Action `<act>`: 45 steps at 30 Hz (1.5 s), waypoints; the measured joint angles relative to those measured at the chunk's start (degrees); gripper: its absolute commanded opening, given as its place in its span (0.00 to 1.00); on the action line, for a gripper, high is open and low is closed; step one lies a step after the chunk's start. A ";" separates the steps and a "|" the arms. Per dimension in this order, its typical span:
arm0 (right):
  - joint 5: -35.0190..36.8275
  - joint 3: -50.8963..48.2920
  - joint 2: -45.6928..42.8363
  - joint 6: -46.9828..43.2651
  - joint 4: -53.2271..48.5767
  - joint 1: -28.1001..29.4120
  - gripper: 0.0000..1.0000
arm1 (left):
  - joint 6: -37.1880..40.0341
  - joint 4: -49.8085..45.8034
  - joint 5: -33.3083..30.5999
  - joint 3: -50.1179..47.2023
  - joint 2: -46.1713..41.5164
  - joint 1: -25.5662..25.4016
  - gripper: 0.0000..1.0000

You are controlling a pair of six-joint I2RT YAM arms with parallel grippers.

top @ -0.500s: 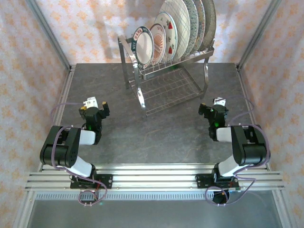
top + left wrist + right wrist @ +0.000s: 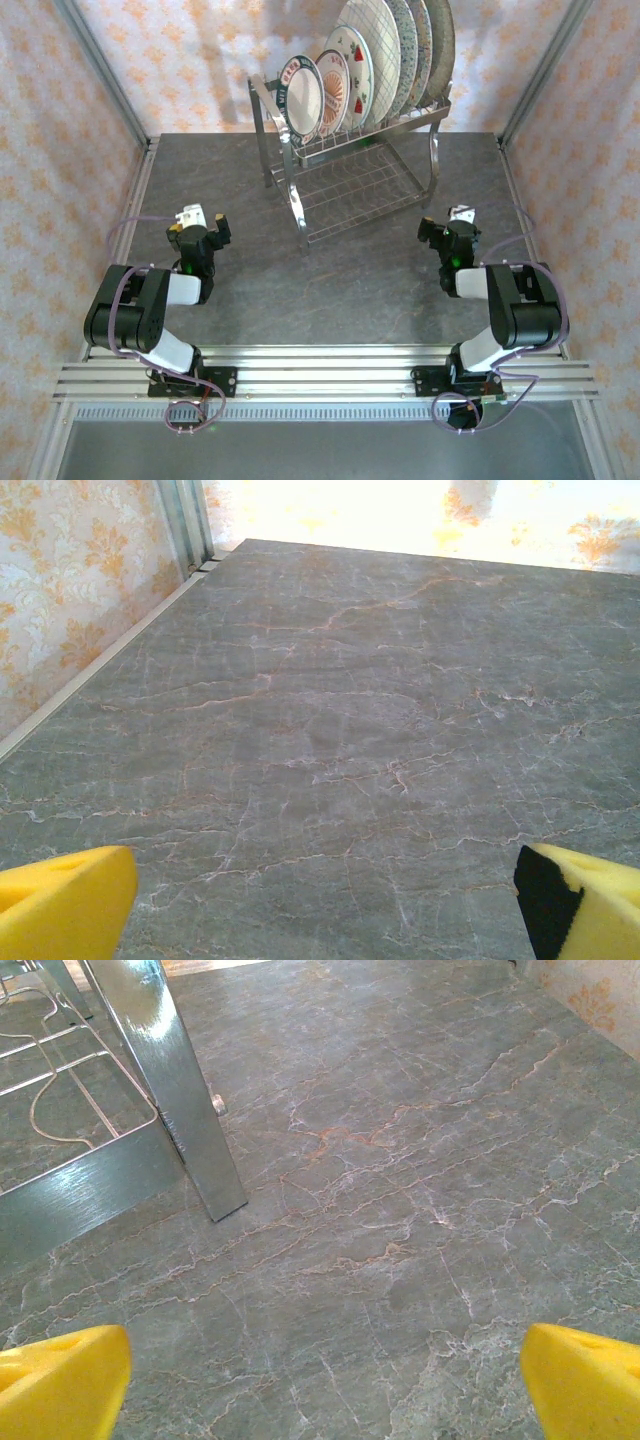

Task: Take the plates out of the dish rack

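The silver wire dish rack (image 2: pixel 350 165) stands at the back centre of the table. Several plates stand upright in its upper tier: a small white one with a dark lettered rim (image 2: pixel 301 97) in front, fruit-printed ones (image 2: pixel 350 75) behind it, then larger plaid, speckled and grey ones (image 2: pixel 410 45). My left gripper (image 2: pixel 203 228) hovers above the table at the near left, open and empty, yellow fingertips (image 2: pixel 65 900) wide apart. Near the right front, my right gripper (image 2: pixel 450 232) is also open and empty, close to a rack leg (image 2: pixel 170 1080); its fingertips (image 2: pixel 585 1380) frame bare table.
The grey marble table (image 2: pixel 330 280) is walled by patterned panels with metal corner posts (image 2: pixel 105 70). The rack's lower tier (image 2: pixel 355 190) holds nothing. A metal rail (image 2: pixel 320 375) runs along the near edge by the arm bases.
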 measured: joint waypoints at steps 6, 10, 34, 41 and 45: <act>0.00 0.00 0.00 0.00 0.00 0.00 0.99 | 0.02 0.00 0.00 0.00 0.00 0.00 0.99; 0.00 0.00 0.00 0.00 0.00 0.00 0.99 | 0.02 0.00 0.00 0.00 0.00 0.00 0.99; 5.14 -2.84 -18.56 0.57 -3.74 0.63 0.99 | 2.54 -2.54 -7.82 -3.78 -16.87 -4.96 0.99; 15.54 1.64 -36.33 -1.31 -15.65 1.38 0.99 | 3.63 -14.25 -13.64 5.14 -29.27 -8.11 0.99; 22.27 17.35 -39.89 -1.64 -28.76 1.36 0.99 | 4.24 -21.88 -17.59 14.69 -32.28 -10.54 0.99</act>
